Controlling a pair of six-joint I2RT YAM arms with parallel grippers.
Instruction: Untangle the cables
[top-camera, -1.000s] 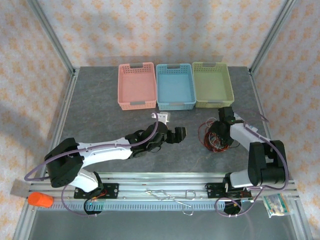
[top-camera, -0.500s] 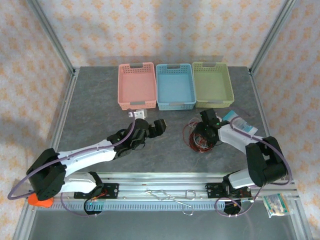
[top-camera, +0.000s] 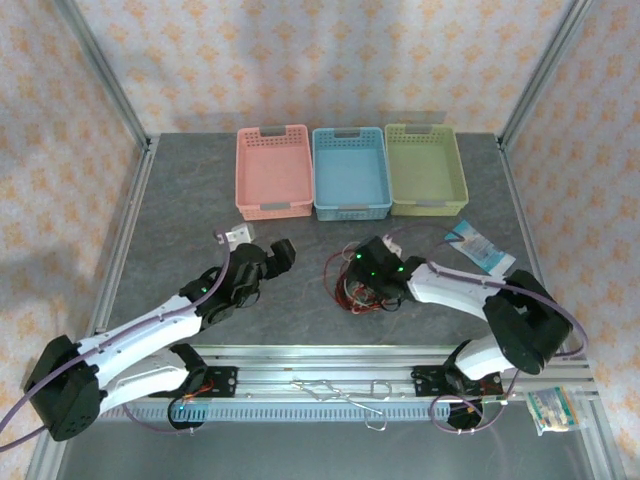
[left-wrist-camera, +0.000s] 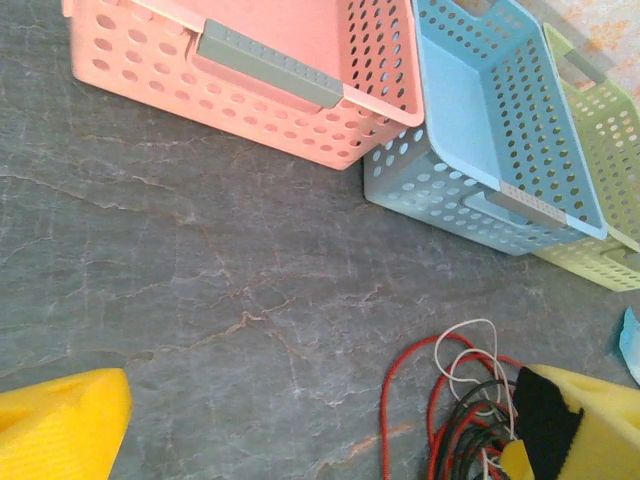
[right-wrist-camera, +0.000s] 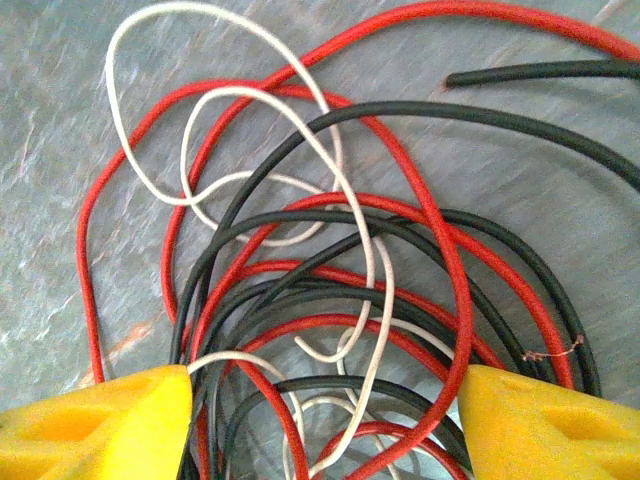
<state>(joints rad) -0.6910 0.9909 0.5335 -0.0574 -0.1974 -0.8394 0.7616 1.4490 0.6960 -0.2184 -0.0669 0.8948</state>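
Lying on the grey bench (top-camera: 180, 220) a little right of centre and toward its near side, the cables (top-camera: 350, 288) are seen as one tangled heap of red, black and white wires. The right pincer (right-wrist-camera: 325, 410) is held low over that heap. Its yellow pads (right-wrist-camera: 100, 425) stand apart, one at each side of the tangle, and several loops are seen running through the gap between them. No wire is seen pinched, and whether the pads touch the outermost strands cannot be told. In the right wrist view a white wire is looped over red and black ones on the side away from the pincer, and a loose black strand is laid apart at the upper right.

The left pincer (left-wrist-camera: 320, 420) is spread wide and nothing is held in it. It hangs over bare bench to the left of the heap, whose edge appears beside one finger at the lower right of the left wrist view.

A pink basket (top-camera: 272, 172), a blue basket (top-camera: 350, 172) and a green basket (top-camera: 425, 168) are set side by side in a row at the far side, well apart from the cables. A light-blue packet (top-camera: 480, 247) is laid flat on the bench to the right of the heap, near the green basket.
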